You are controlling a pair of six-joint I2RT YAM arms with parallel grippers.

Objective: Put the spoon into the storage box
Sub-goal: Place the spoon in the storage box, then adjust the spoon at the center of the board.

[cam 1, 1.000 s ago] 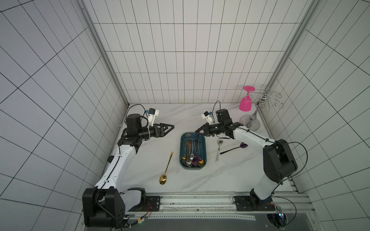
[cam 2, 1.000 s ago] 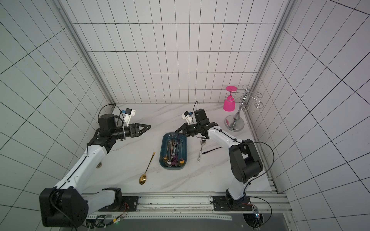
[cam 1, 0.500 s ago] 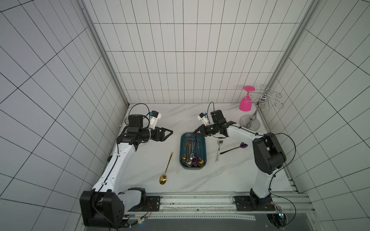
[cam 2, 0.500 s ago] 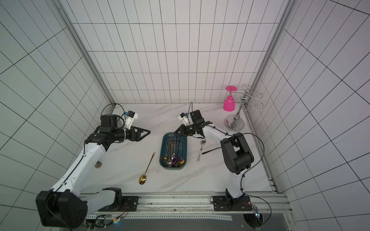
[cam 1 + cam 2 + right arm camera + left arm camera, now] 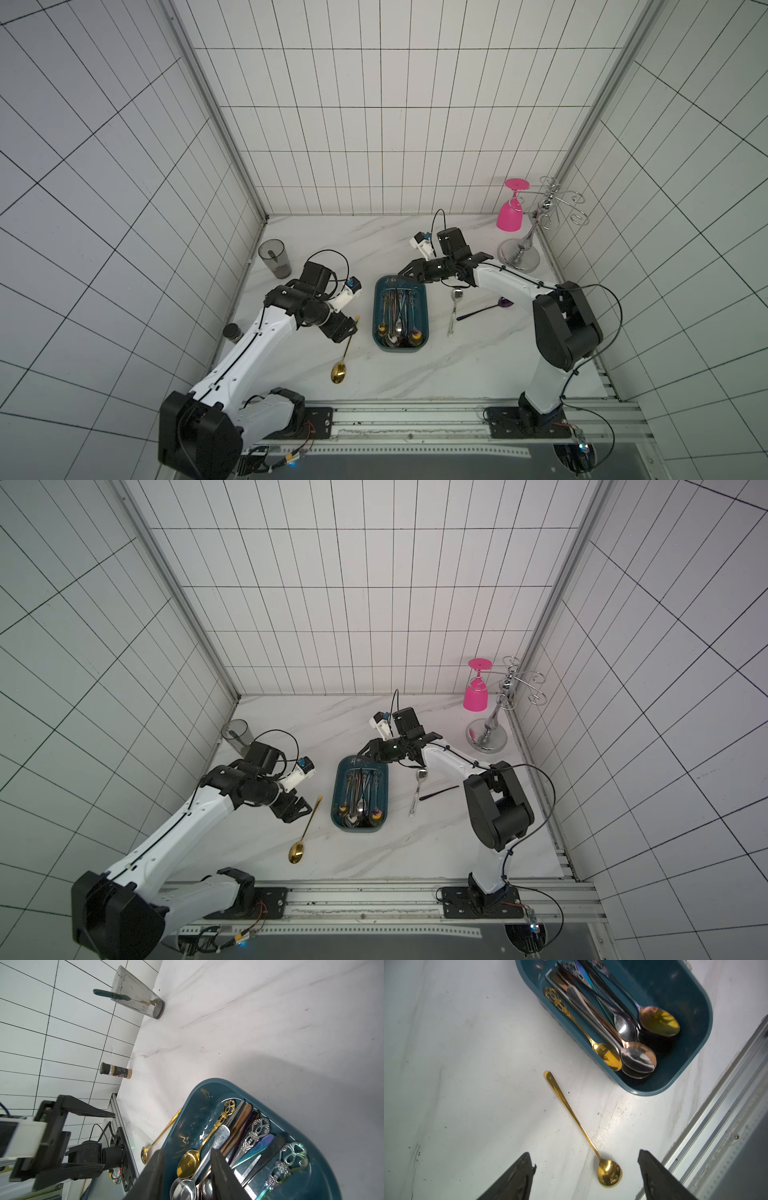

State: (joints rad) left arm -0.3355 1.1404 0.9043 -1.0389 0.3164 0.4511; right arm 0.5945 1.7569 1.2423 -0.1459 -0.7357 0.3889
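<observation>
The storage box (image 5: 401, 349) (image 5: 359, 829) is a teal tub mid-table holding several spoons. A gold spoon (image 5: 345, 353) (image 5: 305, 833) lies on the marble just left of it. My left gripper (image 5: 348, 330) (image 5: 301, 810) hangs open above that spoon's handle, empty. In the left wrist view the gold spoon (image 5: 571, 1109) runs up from between the open left gripper (image 5: 586, 1167) toward the box (image 5: 691, 1001). My right gripper (image 5: 405, 272) (image 5: 187, 1167) is open over the box's far end (image 5: 193, 1109), holding nothing. A silver spoon (image 5: 454, 311) and a dark purple spoon (image 5: 486, 309) lie right of the box.
A smoky grey cup (image 5: 274, 257) (image 5: 137, 993) with a dark handle in it stands at the back left. A small spice jar (image 5: 232, 332) sits by the left wall. A pink glass (image 5: 510, 212) hangs on a chrome rack (image 5: 521, 257) at the back right. A metal rail (image 5: 415, 415) runs along the front.
My left arm has swung forward and tipped down over the gold spoon's handle. My right gripper's jaws have gone from shut to apart above the box's far end.
</observation>
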